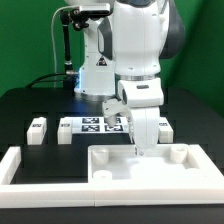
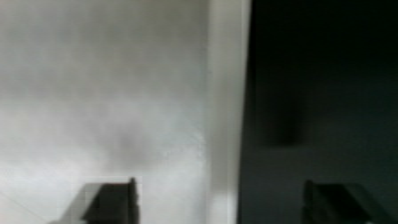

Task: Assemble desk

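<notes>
presently the gripper (image 1: 138,150) hangs at the far rim of the tabletop panel (image 1: 150,170), which lies flat on the black table (image 1: 25,108) beside the border wall (image 1: 40,172). in the wrist view its fingers (image 2: 107,203) are spread wide, nothing clamped; the white panel's edge runs between them. one leg block (image 1: 37,128) and a second leg block (image 1: 66,131) sit on the exterior view's left of the marker board (image 1: 100,125).

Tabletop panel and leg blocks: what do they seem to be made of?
The tabletop panel looks like matte white plastic, with smooth moulded rims. The leg blocks seem to be the same plastic, each carrying a black-and-white tag, probably printed.
</notes>
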Robot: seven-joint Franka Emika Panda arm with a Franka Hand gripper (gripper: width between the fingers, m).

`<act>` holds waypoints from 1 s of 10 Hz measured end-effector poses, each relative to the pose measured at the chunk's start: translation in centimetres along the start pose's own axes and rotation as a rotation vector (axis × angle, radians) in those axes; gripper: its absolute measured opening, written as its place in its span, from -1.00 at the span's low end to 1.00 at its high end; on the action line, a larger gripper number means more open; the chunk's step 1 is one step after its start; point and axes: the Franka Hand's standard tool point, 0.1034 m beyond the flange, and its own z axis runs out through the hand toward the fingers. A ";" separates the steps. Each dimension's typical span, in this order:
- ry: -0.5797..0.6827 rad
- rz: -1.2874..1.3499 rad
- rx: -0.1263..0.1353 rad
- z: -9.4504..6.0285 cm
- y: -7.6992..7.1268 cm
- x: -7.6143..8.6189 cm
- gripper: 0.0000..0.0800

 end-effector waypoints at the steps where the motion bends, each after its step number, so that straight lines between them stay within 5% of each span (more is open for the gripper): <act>1: 0.000 0.000 0.000 0.0 0.0 0.0 0.44; 2: 0.000 0.000 0.000 0.0 0.0 0.0 0.59; 8: -0.001 0.023 -0.002 -0.1 0.0 0.1 0.62; 10: -0.012 0.213 -0.011 -2.0 -0.3 1.6 0.62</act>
